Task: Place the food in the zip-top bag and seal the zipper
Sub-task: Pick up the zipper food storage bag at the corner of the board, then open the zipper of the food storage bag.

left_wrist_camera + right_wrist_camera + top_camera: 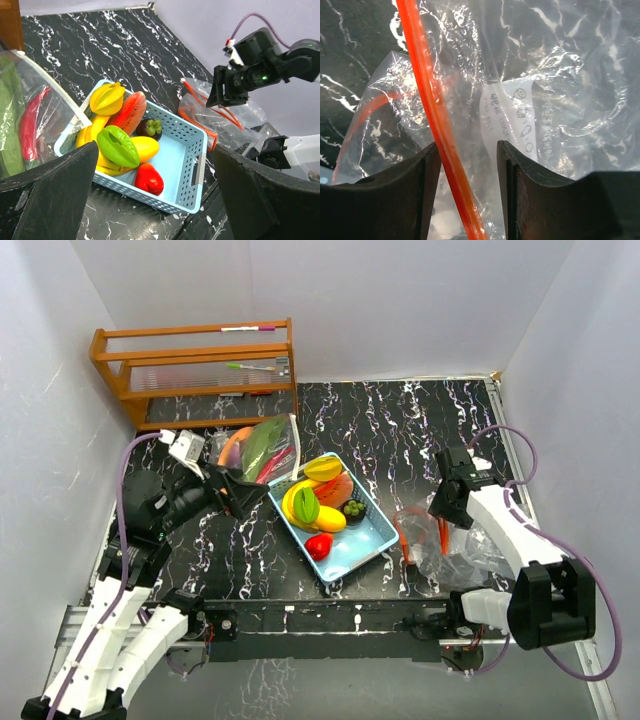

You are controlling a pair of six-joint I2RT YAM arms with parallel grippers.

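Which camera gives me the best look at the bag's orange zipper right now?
Right wrist: the zipper runs close up through the right gripper. The top view shows it small, beside the basket. The left wrist shows it distant, under that gripper.

Two bags [262, 448], one basket [368, 540], one wooden rack [190, 333]

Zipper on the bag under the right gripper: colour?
Orange-red zipper, clearest in the right wrist view.
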